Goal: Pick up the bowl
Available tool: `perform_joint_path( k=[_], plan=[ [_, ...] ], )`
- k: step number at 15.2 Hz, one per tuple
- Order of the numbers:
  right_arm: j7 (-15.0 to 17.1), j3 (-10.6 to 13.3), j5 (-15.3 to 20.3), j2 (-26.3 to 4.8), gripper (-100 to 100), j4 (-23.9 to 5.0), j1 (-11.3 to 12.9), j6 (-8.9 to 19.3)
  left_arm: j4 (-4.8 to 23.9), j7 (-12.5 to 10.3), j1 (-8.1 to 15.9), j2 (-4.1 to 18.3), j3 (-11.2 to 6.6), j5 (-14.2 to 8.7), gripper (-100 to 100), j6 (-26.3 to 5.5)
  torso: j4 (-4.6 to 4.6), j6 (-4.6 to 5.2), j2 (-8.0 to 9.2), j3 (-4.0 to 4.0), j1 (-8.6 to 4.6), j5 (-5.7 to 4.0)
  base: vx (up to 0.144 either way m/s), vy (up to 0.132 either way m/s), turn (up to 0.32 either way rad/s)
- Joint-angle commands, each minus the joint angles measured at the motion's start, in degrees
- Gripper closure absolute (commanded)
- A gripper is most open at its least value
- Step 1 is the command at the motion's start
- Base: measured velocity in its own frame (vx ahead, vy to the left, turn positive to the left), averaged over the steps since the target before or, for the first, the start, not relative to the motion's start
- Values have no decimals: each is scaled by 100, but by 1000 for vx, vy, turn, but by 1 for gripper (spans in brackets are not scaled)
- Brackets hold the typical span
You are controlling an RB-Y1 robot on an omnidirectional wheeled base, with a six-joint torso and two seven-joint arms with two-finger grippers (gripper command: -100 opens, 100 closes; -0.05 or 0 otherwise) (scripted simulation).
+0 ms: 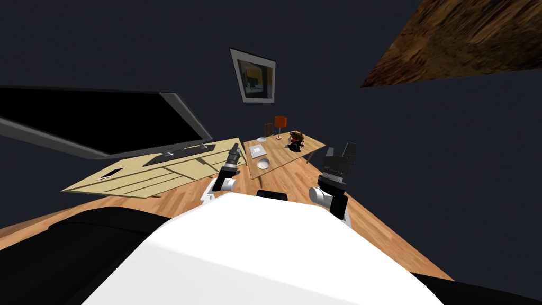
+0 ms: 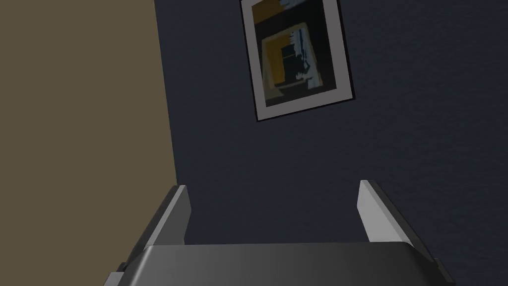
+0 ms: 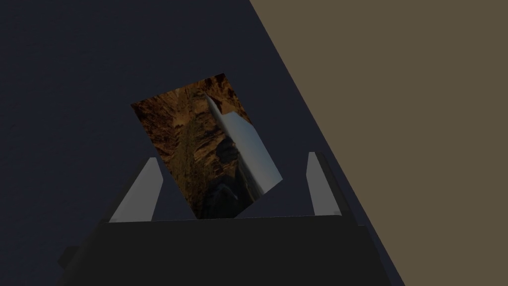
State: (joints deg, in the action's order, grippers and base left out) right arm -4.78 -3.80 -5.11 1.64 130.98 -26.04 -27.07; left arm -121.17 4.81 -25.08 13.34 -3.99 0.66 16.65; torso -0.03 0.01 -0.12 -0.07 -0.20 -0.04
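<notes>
This was a living room in a home. A wide flat television [image 1: 106,124] with a black screen stood on a long, low cabinet [image 1: 159,177] of pale wood with drawer fronts, and a framed picture [image 1: 254,75] hung on the dark blue-grey wall [image 1: 132,47] beyond it. The floor [image 1: 381,233] was of warm wooden boards. Near the far wall a wooden bench [image 1: 283,153] carried household things, among them an orange-shaded lamp [image 1: 280,123] and a white bowl [image 1: 263,163], and a small wooden chair [image 1: 268,128] stood just behind it, beside the lamp
</notes>
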Motion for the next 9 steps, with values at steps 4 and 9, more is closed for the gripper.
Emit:
perform_joint_path(
  k=[4, 9],
  plan=[
    [0, 0, 0, 0, 0, 0, 0, 0, 144, 80, 52, 78, -66, -5, -100, -588, -1, 0, -4, -2, -6, -1, 31, -54, -15],
    [0, 0, 0, 0, 0, 0, 0, 0, 326, 159, 128, 143, -156, -17, -100, -1161, 0, -1, 1, 0, 4, 1, 26, -40, -16]
  ],
)
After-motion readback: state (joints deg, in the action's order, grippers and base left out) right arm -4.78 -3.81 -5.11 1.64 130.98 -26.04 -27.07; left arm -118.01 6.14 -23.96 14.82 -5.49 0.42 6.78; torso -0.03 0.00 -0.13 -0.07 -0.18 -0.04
